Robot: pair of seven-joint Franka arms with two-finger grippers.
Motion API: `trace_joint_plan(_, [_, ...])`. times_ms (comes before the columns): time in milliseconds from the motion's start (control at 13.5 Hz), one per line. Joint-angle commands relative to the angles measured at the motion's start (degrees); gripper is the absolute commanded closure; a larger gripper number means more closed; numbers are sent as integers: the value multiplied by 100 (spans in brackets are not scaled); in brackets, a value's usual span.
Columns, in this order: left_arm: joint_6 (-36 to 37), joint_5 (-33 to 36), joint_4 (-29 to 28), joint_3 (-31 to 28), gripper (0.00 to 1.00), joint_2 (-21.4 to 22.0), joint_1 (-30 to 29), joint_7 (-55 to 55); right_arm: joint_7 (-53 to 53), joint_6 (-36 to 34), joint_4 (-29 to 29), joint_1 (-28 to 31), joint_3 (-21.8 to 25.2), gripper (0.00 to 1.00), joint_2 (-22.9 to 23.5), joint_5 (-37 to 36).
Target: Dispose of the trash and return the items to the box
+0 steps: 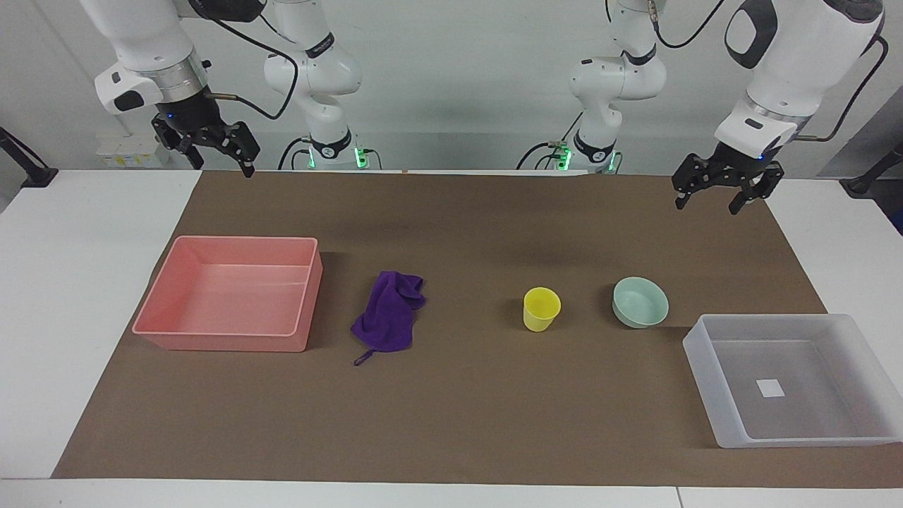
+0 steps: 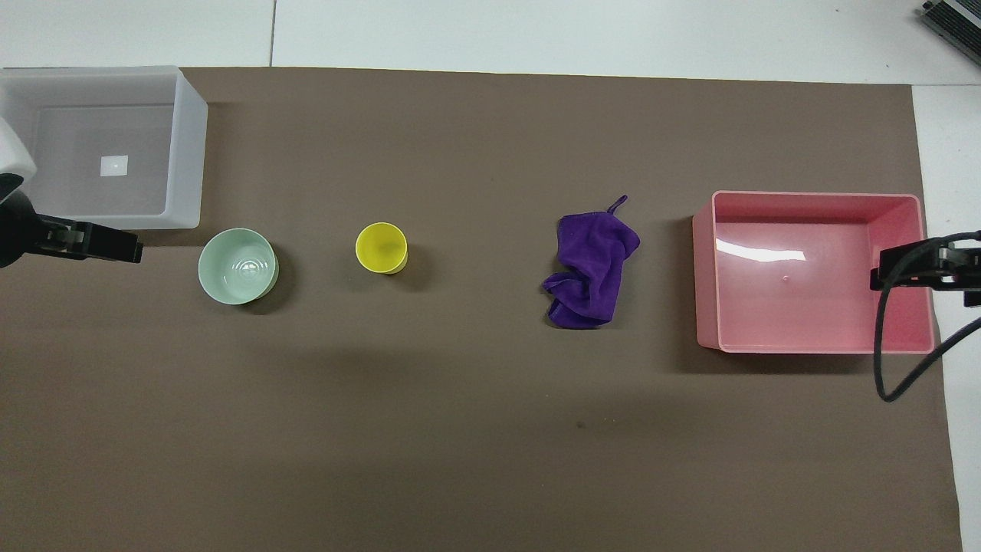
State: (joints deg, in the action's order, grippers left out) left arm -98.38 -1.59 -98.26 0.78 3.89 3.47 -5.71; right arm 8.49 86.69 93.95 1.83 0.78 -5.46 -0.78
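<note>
Purple rag [image 1: 389, 311], yellow cup [image 1: 541, 308], mint-green bowl [image 1: 640, 302], whitish translucent box [image 1: 719, 416], pink tray [image 1: 159, 303], brown mat [image 1: 465, 423].

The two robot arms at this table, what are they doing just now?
Nothing is held yet. The left gripper and the right gripper both hang open above opposite ends of the mat. The purple rag lies beside the pink tray. The yellow cup and mint bowl stand outside the translucent box.

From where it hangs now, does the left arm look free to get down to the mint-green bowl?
Probably yes. The left pincer is open and empty, up over the mat at its own end of the table. The bowl stands alone on the mat, apart from the cup and the clear box; nothing blocks the way.
</note>
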Motion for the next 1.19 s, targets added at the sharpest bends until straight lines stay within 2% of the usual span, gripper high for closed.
trace_joint_plan(0, [-409,-105,-333,1,0,51,4,-79,-128,216,238,28,-17,0,-114,43])
trace_joint_plan(148, [-839,-105,-632,1,0,7,5,-79,-128,242,238,28,-17,0,-88,34])
trace_joint_plan(371, [-1507,-105,-1028,1,0,-230,13,-79,-111,672,238,10,-34,0,79,43])
trace_joint_plan(668, [-2772,-105,-1994,-17,0,-266,-4,-53,302,1165,229,-341,-34,0,483,17])
trace_joint_plan(817, [-3151,-105,-2145,-17,0,-432,-57,-44,512,1314,255,-490,-34,0,606,17])
trace_joint_plan(965, [-3441,-105,-2189,-25,0,-660,-75,-44,863,1699,570,-832,-34,0,677,8])
trace_joint_plan(1114, [-3941,-113,-2416,-34,0,-749,-92,-18,1206,2506,1088,-1088,-34,0,695,-27])
